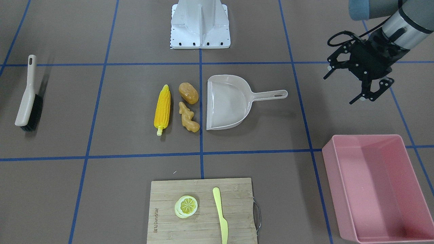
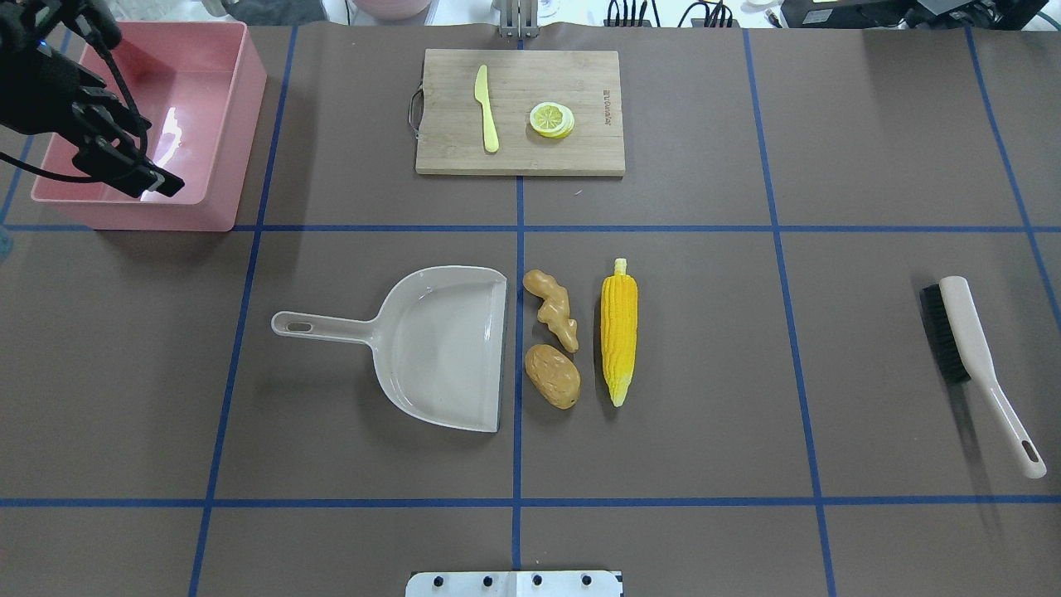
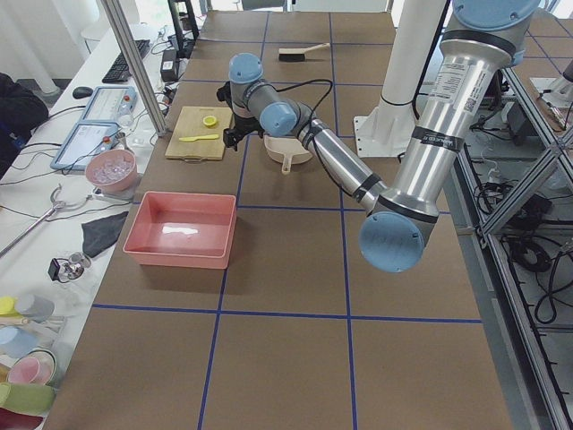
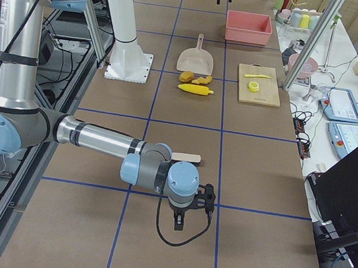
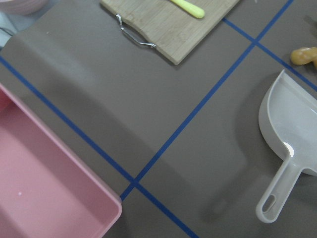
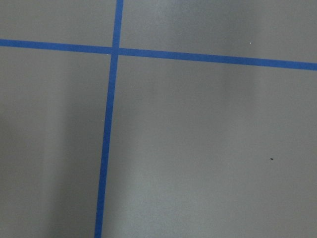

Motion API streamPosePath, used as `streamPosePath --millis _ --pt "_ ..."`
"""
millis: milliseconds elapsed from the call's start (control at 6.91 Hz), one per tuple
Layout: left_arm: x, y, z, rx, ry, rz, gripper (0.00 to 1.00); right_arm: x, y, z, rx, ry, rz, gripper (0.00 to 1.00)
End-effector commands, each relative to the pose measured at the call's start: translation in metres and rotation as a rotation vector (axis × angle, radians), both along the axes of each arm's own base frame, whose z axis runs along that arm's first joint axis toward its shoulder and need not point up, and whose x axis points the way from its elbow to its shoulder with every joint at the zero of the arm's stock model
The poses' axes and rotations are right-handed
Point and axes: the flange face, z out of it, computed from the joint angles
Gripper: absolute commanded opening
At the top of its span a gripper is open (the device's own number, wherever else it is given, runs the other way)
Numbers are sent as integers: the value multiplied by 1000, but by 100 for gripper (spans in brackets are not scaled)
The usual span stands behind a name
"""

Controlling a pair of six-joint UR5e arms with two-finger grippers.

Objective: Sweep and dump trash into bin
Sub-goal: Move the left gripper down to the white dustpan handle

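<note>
The trash lies mid-table in a cluster: a yellow corn cob (image 1: 162, 109), a brown potato (image 1: 188, 93) and a tan ginger root (image 1: 188, 117). They sit just off the open mouth of a beige dustpan (image 1: 227, 105). The pink bin (image 1: 339, 176) is empty near the table's far corner on my left side. My left gripper (image 1: 339, 89) hovers open and empty beyond the dustpan handle (image 1: 271, 95), beside the bin (image 2: 249, 108). My right gripper (image 4: 190, 218) shows only in the exterior right view, low over bare table, open and empty.
A beige hand brush (image 2: 970, 348) with black bristles lies on my right side of the table. At the far edge a wooden cutting board (image 2: 580, 141) carries a lemon slice (image 2: 551, 118) and a pale yellow knife (image 2: 487, 108). Blue tape lines grid the brown tabletop.
</note>
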Motion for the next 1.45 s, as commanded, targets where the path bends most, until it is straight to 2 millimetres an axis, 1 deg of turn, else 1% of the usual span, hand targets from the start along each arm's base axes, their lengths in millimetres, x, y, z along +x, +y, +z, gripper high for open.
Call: streamPosePath --millis 0,145,289,434,579,724,868,1013,1158,1303 --pt "30 22 -16 133 12 61 99 -9 -20 7 10 5 -30 100" --pt "47 16 3 86 -23 87 99 -8 -23 6 58 18 -27 100" --pt "47 17 -11 118 -23 79 99 -9 -20 10 60 10 -24 100" --pt "73 21 -58 204 -2 89 99 -13 -25 6 69 15 -34 100" --pt "97 45 -70 237 23 146 99 -14 -25 3 76 10 -34 100" --pt "135 71 -89 285 46 210 98 -14 -27 1 79 20 -36 100" --pt "140 71 -91 428 30 284 95 -16 -16 -2 83 7 -33 100" --pt "156 86 -87 520 36 358 96 -21 -15 -6 88 22 -47 100" --pt "187 103 -60 544 80 405 97 -21 -7 -7 88 27 -46 100" --pt "205 99 -46 519 132 358 97 -21 -10 -9 92 32 -47 100"
